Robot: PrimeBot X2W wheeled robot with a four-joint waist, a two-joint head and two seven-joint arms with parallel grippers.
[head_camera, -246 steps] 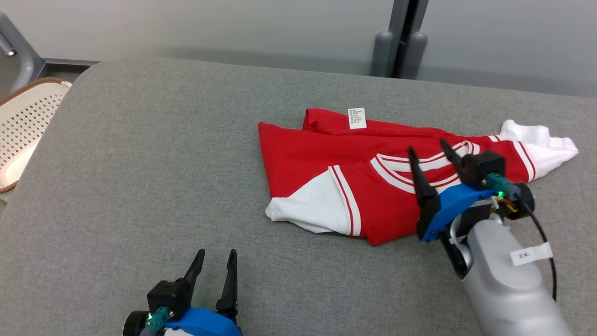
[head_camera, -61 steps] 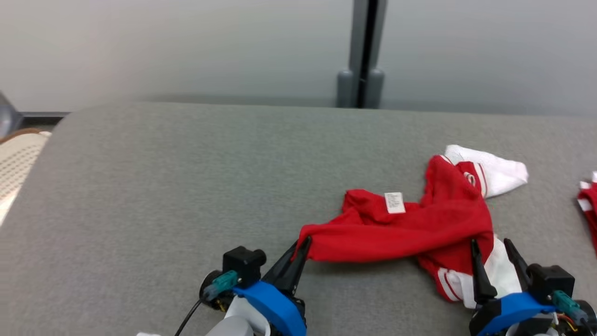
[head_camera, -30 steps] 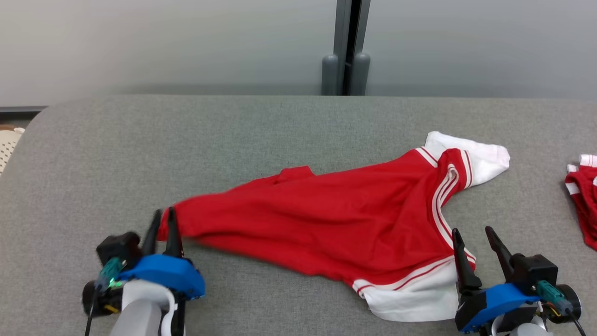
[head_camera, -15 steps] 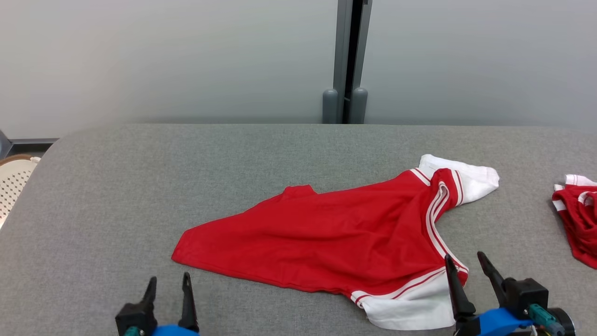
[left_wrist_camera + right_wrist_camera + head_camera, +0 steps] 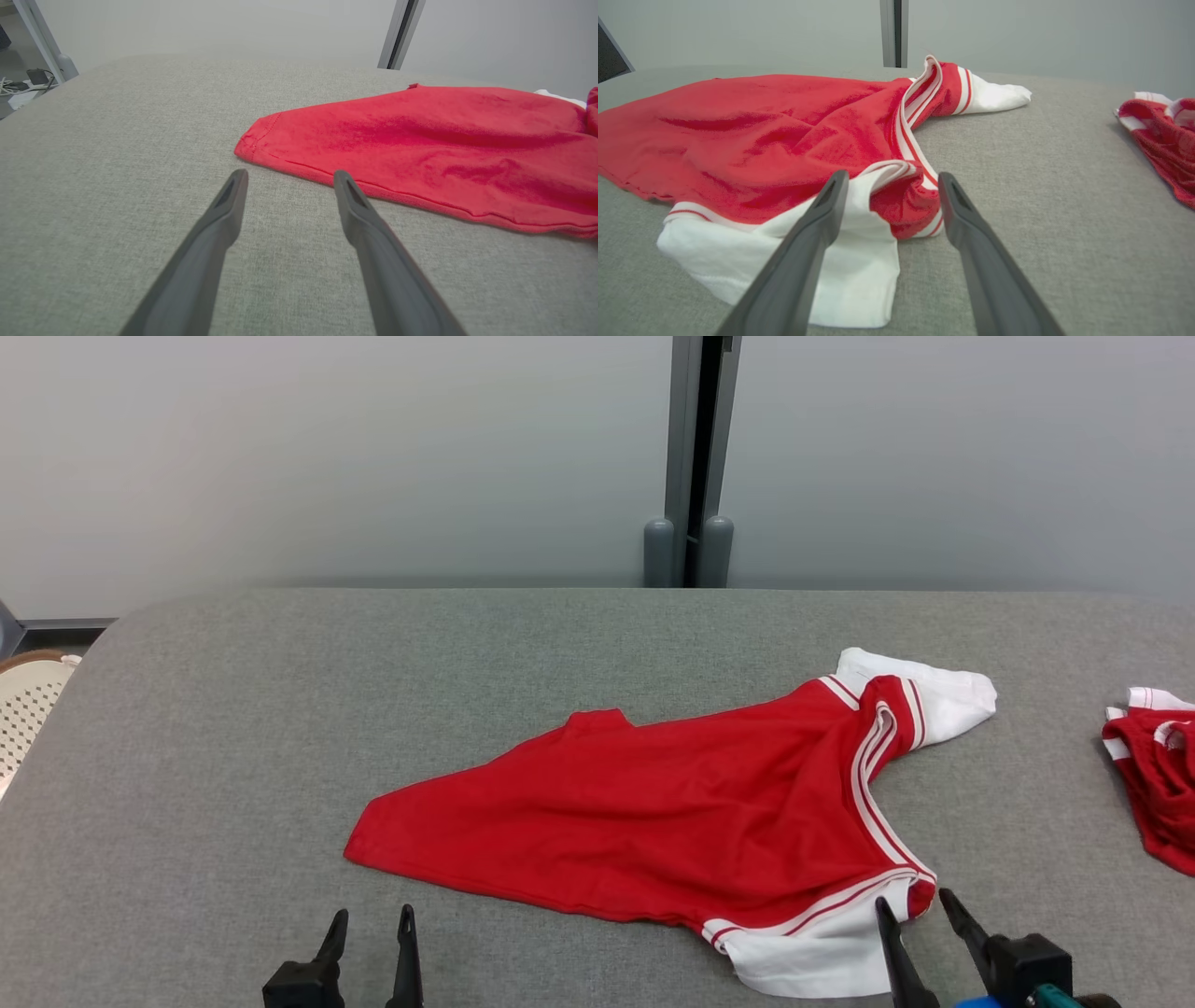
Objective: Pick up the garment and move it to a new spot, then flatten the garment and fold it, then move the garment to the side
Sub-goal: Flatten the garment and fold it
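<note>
The garment (image 5: 672, 812) is a red shirt with white sleeves and white stripes, lying spread but rumpled across the grey table (image 5: 233, 709). One white sleeve points to the far right, the other lies at the near right. My left gripper (image 5: 372, 917) is open and empty, just in front of the shirt's left hem corner (image 5: 254, 142). My right gripper (image 5: 915, 901) is open too, its fingers (image 5: 822, 219) straddling the near white sleeve (image 5: 784, 252) without gripping it. In the left wrist view the left gripper (image 5: 287, 175) hovers over bare table short of the hem.
A second red and white garment (image 5: 1153, 765) lies bunched at the table's right edge, also in the right wrist view (image 5: 1162, 135). A pale perforated basket (image 5: 28, 705) stands off the table's left end. A grey post (image 5: 691, 457) rises behind the table.
My left gripper let go of the shirt's left hem corner, opened and drew back toward me. The right gripper also pulled back slightly. The shirt now lies stretched out on the table.
</note>
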